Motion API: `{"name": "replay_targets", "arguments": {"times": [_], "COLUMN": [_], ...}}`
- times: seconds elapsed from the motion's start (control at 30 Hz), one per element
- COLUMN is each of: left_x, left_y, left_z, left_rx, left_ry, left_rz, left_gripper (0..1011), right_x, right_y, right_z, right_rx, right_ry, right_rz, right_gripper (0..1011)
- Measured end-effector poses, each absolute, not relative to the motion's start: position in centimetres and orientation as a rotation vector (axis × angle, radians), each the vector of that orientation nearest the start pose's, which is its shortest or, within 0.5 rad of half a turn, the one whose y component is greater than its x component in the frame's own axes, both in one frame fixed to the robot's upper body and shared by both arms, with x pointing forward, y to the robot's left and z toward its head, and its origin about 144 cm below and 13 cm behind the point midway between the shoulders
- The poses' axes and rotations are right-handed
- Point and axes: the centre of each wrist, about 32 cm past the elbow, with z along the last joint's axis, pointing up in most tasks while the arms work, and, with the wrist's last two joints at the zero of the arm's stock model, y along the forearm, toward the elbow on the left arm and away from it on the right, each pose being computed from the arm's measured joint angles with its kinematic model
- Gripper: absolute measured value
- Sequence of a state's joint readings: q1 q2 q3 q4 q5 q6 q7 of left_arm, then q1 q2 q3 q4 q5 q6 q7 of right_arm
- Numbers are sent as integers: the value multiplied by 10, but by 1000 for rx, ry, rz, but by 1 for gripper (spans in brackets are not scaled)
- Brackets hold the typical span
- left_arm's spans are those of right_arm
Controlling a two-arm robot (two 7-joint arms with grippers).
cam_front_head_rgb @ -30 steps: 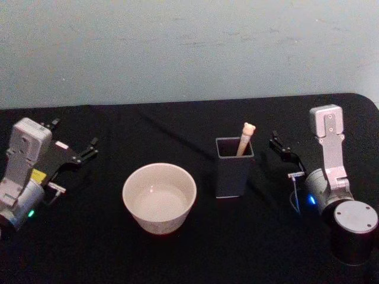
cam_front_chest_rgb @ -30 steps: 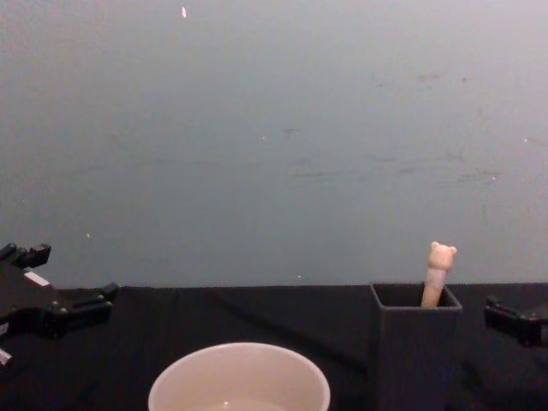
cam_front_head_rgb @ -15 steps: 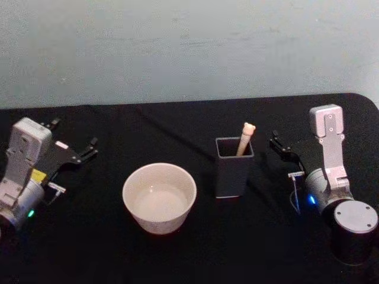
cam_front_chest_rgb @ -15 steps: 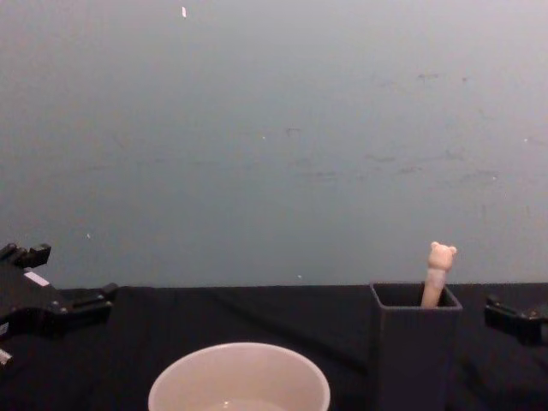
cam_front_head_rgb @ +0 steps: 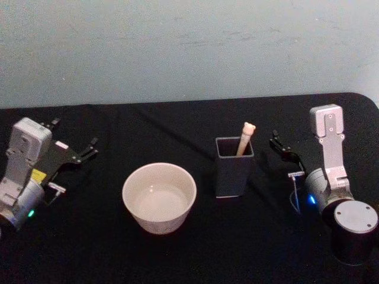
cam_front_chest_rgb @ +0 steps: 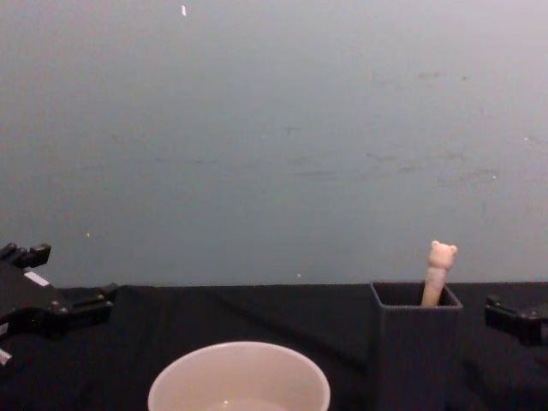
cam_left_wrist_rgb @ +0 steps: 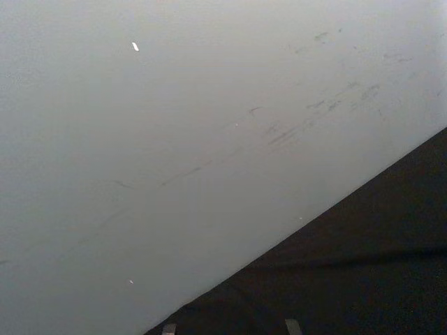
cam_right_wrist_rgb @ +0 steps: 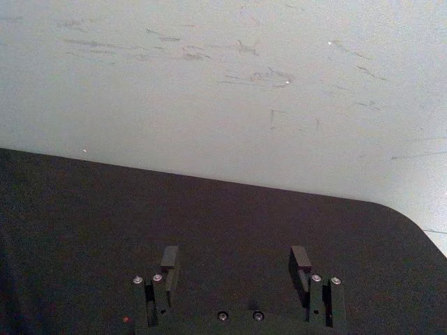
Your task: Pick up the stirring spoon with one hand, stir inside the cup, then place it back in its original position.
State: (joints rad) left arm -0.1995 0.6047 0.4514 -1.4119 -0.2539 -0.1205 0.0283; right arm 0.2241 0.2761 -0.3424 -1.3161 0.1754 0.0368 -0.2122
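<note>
The stirring spoon stands in a dark grey square holder, its bear-head handle sticking out above the rim; the stem and bowl are hidden inside. The cream-white cup sits to the left of the holder. My left gripper rests open at the table's far left, well away from the cup. Just right of the holder, my right gripper is open and holds nothing. From the chest, the spoon rises from the holder, with the cup low in the middle.
A black cloth covers the table, which ends at a pale blue-grey wall behind. The table's rounded back right corner lies close to my right arm. Open cloth lies between cup, holder and both arms.
</note>
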Motion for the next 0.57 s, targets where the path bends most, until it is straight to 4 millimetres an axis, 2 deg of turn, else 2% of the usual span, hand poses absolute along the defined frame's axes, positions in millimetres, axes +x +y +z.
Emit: {"name": "replay_targets", "arguments": {"times": [0.57], "left_x": [489], "left_y": [310], "left_z": [1140], "left_rx": [305], "left_ry": [-285], "left_rz": [1248], "left_gripper": [1001], "right_x": [508], "right_y": [-229], "right_z": [1123], "right_rx": [-239], "right_ry": [-57], "right_rz": [-1521], "right_gripper": [1003]}}
